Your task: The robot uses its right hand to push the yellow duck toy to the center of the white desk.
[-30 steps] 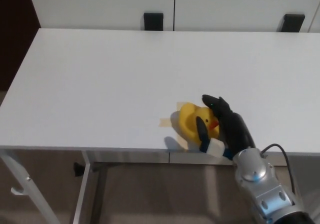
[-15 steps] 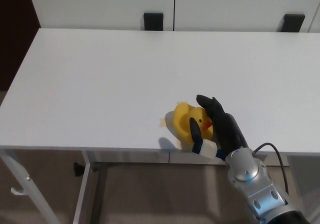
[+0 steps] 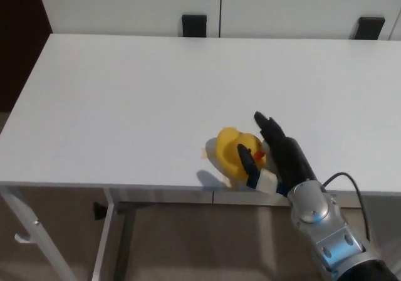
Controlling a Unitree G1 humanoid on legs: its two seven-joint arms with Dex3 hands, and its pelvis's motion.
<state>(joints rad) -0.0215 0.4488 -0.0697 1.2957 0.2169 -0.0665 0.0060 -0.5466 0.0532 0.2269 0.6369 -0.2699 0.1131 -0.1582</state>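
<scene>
Nudged slightly leftward since earlier, yellow rubber duck toy (image 3: 235, 153) stays near white rectangular desk's (image 3: 125, 99) front edge, far from centre; black right hand (image 3: 272, 152), fingers apart, presses its side, holding nothing.

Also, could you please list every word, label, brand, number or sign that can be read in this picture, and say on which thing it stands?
None: no readable text shows in the head view.
The yellow duck bears no writing.
The white desk is plain.
The right hand and its silver forearm show no legible marking.
</scene>
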